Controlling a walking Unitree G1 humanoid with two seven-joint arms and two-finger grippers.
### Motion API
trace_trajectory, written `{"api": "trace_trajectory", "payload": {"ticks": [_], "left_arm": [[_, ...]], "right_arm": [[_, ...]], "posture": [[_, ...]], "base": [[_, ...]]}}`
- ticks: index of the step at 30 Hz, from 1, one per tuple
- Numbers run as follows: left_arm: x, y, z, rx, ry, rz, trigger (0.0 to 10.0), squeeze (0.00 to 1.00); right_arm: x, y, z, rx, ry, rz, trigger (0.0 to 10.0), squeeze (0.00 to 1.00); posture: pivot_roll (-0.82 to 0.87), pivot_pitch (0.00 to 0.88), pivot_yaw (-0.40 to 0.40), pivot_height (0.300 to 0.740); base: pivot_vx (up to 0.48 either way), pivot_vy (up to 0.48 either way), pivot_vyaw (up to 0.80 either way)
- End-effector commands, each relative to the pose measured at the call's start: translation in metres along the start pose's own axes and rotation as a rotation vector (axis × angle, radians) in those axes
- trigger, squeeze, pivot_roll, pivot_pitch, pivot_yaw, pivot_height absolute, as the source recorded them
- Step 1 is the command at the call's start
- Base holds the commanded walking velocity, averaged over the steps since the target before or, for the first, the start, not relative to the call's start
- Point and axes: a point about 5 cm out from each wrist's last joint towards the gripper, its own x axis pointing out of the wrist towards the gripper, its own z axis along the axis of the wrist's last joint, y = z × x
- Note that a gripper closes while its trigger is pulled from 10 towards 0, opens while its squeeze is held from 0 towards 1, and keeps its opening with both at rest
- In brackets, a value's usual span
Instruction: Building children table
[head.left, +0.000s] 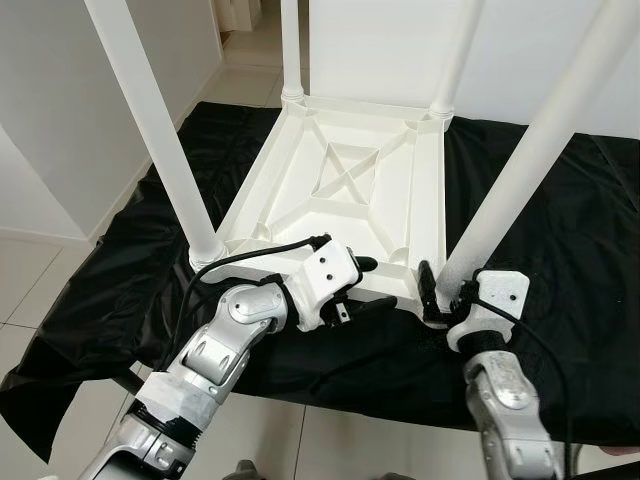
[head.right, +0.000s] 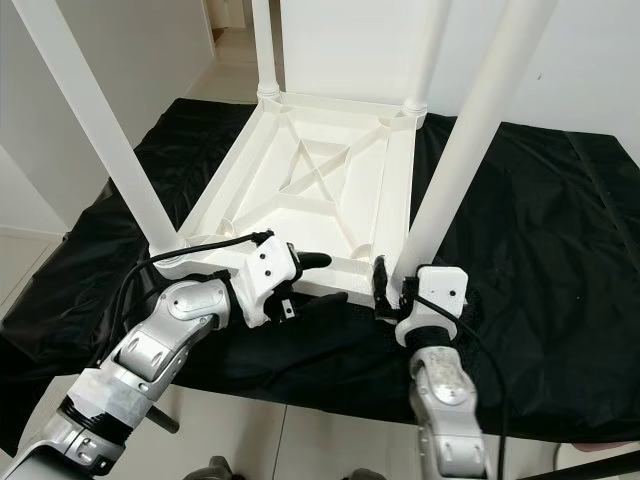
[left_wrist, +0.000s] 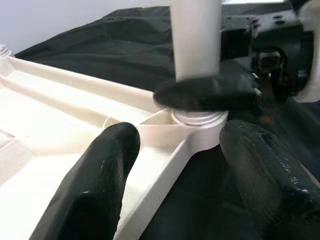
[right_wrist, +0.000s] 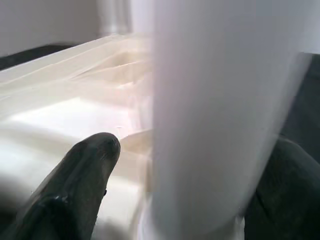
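Observation:
A white plastic children's table (head.left: 340, 190) lies upside down on a black cloth, its four legs pointing up. My right gripper (head.left: 448, 295) is at the base of the near-right leg (head.left: 530, 160), open around it with one finger on each side; in the right wrist view the leg (right_wrist: 215, 115) sits between the fingers (right_wrist: 80, 180). My left gripper (head.left: 365, 285) is open at the table's near rim, just left of that leg. One of its fingers (left_wrist: 100, 180) is over the ribbed underside, the other outside the rim.
The black cloth (head.left: 560, 300) covers a low surface and drapes over its front and left edges. The near-left leg (head.left: 160, 130) rises steeply beside my left arm. Pale floor tiles (head.left: 40, 270) and white walls surround the spot.

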Motion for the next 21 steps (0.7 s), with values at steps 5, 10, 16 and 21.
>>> {"api": "trace_trajectory", "payload": {"ticks": [5, 10, 16, 21], "left_arm": [[-0.003, -0.011, 0.001, 0.005, 0.0, -0.123, 10.0, 0.0], [-0.004, -0.011, 0.002, 0.008, -0.001, -0.112, 10.0, 0.0], [-0.004, -0.009, 0.003, 0.009, -0.004, -0.094, 10.0, 0.0], [-0.004, -0.01, 0.005, 0.01, -0.006, -0.087, 10.0, 0.0]], "right_arm": [[0.001, -0.007, -0.004, -0.016, 0.029, 0.193, 10.0, 0.0], [0.007, -0.01, -0.003, -0.015, 0.038, 0.302, 10.0, 0.0], [0.019, -0.015, -0.009, -0.059, 0.082, 0.43, 10.0, 0.0], [0.03, -0.017, -0.015, -0.04, 0.114, 0.502, 0.0, 0.0]], "posture": [[0.06, 0.0, 0.003, 0.74], [0.08, 0.0, -0.008, 0.74], [0.09, 0.0, -0.012, 0.74], [0.09, 0.0, -0.017, 0.74]], "base": [[0.0, 0.0, 0.0], [0.0, 0.0, 0.0], [0.0, 0.0, 0.0], [0.0, 0.0, 0.0]]}}
